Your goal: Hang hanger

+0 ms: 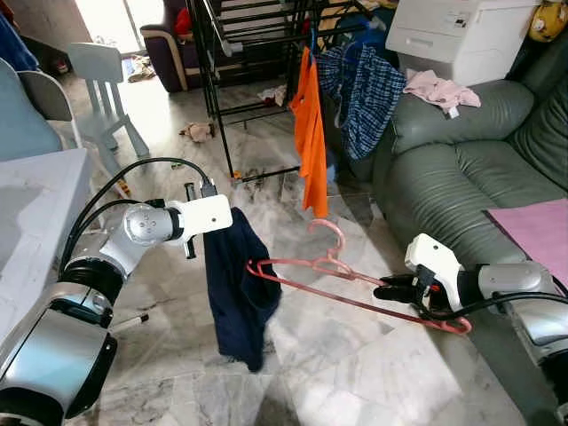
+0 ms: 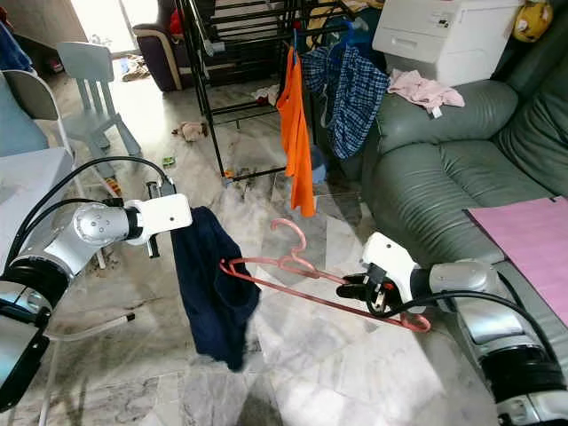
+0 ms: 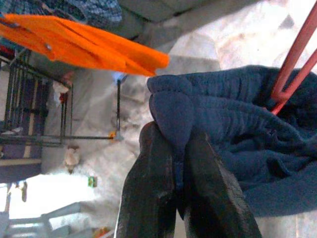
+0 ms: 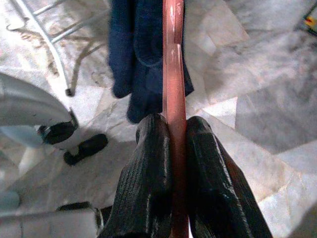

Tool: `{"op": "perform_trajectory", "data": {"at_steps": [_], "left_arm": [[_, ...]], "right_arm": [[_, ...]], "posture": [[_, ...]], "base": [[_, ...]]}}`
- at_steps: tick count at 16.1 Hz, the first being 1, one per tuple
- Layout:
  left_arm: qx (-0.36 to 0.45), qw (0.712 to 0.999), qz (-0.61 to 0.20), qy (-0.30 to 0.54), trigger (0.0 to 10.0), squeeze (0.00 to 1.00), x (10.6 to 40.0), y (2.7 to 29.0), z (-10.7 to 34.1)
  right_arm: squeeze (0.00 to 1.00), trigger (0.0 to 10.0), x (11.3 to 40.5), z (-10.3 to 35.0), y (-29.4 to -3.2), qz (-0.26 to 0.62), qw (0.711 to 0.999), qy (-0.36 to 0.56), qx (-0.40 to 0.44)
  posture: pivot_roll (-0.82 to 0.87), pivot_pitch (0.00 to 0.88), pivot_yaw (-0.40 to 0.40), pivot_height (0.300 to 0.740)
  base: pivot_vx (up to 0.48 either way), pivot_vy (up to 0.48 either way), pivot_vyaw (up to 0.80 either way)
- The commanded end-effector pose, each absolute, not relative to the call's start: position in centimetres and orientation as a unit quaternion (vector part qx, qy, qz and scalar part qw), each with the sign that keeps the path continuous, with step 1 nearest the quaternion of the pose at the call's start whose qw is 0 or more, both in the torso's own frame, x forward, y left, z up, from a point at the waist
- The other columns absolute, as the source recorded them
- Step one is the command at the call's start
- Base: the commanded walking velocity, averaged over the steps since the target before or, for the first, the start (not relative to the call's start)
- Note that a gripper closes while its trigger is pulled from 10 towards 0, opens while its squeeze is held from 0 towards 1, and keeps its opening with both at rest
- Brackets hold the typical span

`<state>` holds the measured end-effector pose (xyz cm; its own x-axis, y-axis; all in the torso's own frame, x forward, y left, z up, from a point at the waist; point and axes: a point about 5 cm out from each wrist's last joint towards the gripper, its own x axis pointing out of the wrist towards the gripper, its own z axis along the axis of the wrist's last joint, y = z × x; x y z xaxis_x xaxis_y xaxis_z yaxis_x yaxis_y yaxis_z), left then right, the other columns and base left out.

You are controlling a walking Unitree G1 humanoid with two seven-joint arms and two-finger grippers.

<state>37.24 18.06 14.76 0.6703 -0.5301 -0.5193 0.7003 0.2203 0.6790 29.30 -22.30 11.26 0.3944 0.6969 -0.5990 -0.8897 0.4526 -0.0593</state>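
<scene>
While the pink hanger (image 1: 355,284) spans the middle of the frame, its far end reaches into the navy garment (image 1: 238,288).
Right pincer (image 1: 390,291), lower right, is clamped tight on the hanger's bar near one corner; left pincer (image 3: 179,198), centre left, is closed on a fold of the navy garment, which hangs down over the marble floor (image 1: 355,373). A black drying rack (image 1: 231,80) with an orange cloth (image 1: 311,133) stands at upper centre, a green sofa (image 1: 461,160) at right.
</scene>
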Motion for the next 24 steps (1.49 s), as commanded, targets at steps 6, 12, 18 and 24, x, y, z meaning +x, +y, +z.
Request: {"op": "perform_trajectory", "data": {"at_steps": [6,12,18,24], "left_arm": [[0.378,0.817,-0.43,-0.068,10.0,0.0,37.3,14.1,20.2],[0.345,0.817,-0.456,-0.073,10.0,0.0,35.3,13.5,19.7],[0.247,0.804,-0.536,-0.068,10.0,0.0,29.7,7.8,14.3],[0.228,0.8,-0.553,-0.049,10.0,0.0,27.0,5.0,12.8]], "right_arm": [[0.0,10.0,31.8,9.7,-21.6,0.378,0.889,0.238,-0.102],[0.0,10.0,35.7,11.8,-24.4,0.126,0.975,0.181,0.023],[0.0,10.0,39.5,17.9,-21.3,0.044,0.963,0.03,0.265],[0.0,10.0,40.7,21.1,-17.0,0.055,0.985,-0.063,0.152]], "posture": [[-0.12,0.0,0.066,0.74],[-0.11,0.0,0.06,0.74],[-0.12,0.0,0.056,0.74],[-0.11,0.0,0.05,0.74]], "base": [[0.0,0.0,0.0],[0.0,0.0,0.0],[0.0,0.0,0.0],[0.0,0.0,0.0]]}}
